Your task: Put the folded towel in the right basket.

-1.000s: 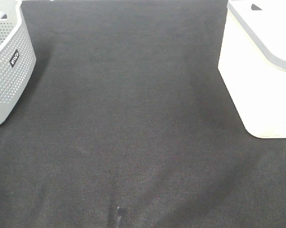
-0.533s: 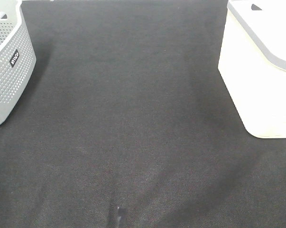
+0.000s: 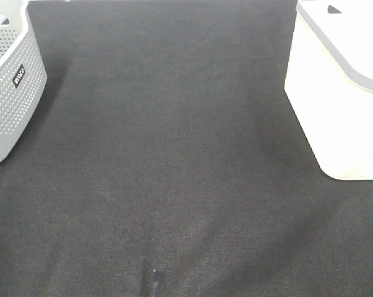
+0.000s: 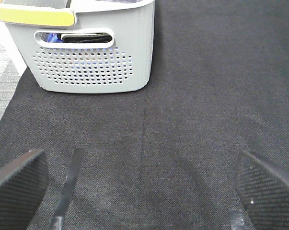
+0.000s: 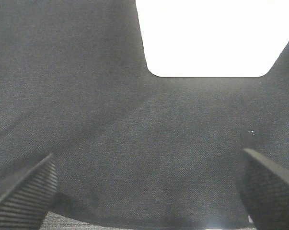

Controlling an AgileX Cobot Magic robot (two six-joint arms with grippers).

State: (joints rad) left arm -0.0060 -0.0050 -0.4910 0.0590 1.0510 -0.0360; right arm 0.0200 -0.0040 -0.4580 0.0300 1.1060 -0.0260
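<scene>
Gaping left gripper (image 4: 139,191) — right gripper (image 5: 144,191) likewise — nothing between.

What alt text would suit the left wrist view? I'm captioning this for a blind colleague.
A grey perforated basket with a yellow rim section stands on a black cloth-covered table. The left gripper is open, its two textured fingers spread wide above the bare cloth, holding nothing.

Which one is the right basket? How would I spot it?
Look across the black mat to its right edge in the overhead view. The right basket stands there: plain white, smooth-walled, with a grey rim. The grey basket opposite is perforated all over.
</scene>
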